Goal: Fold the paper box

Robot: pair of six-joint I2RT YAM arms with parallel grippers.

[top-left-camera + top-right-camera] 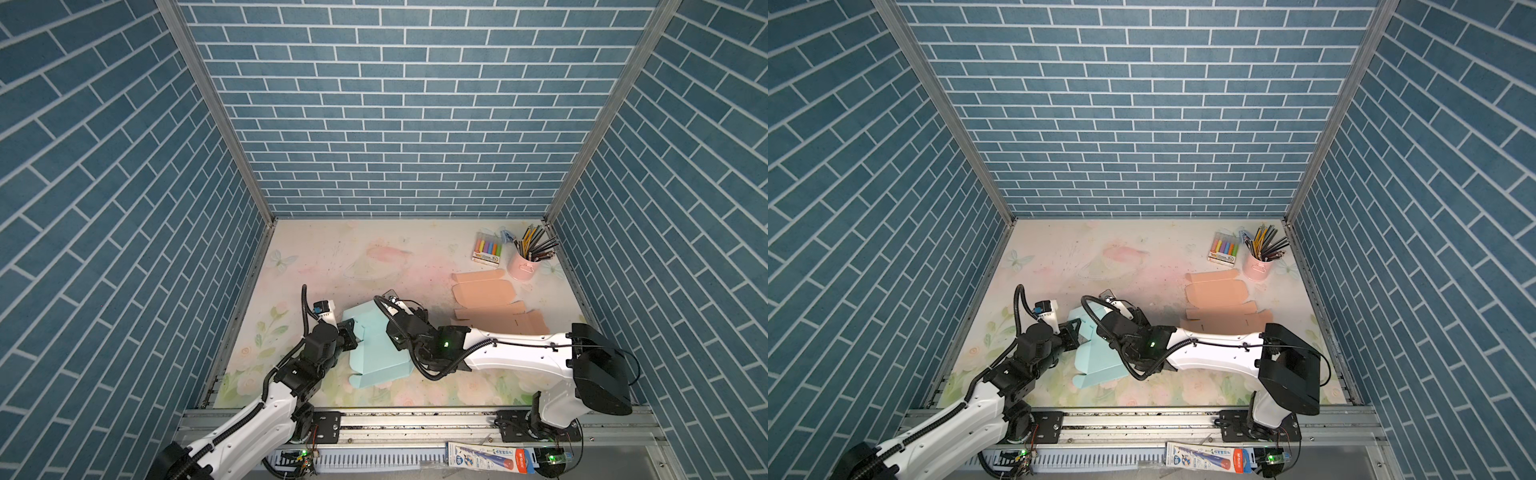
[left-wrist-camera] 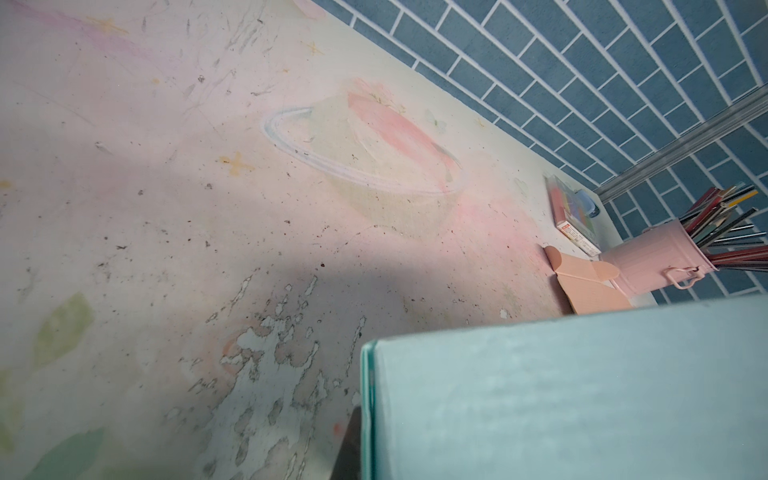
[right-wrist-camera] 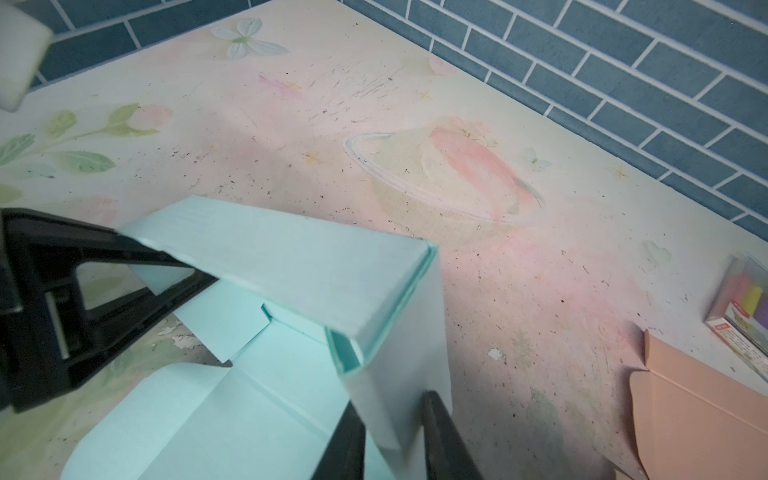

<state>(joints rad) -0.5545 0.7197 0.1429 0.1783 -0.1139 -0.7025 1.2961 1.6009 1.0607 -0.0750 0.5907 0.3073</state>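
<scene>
Closest to the right wrist lens, the right gripper [image 3: 390, 401] straddles an upright wall of the turquoise paper box [image 3: 291, 266], one black finger on each side. Whether the card is truly pinched, I cannot tell. Across from it, the left gripper [image 3: 195, 274] is pressed together on the opposite end of the long doubled-over wall, its tips hidden behind the card.

In both top views the box sits near the front middle of the floral table [image 1: 324, 257], between the two arms, with the left gripper [image 1: 353, 332] at its left edge.

By my reading the fold is partway. One long wall stands and is tucked double, and an end wall is up. The rounded lid flap [image 3: 166, 411] and a side tab lie flat, so the remaining walls and the closure are not yet done.

Farther off, well apart at the right rear, lie flat peach blanks [image 1: 486, 291], a marker pack [image 1: 487, 249] and a pink pencil cup [image 1: 524, 266].
</scene>
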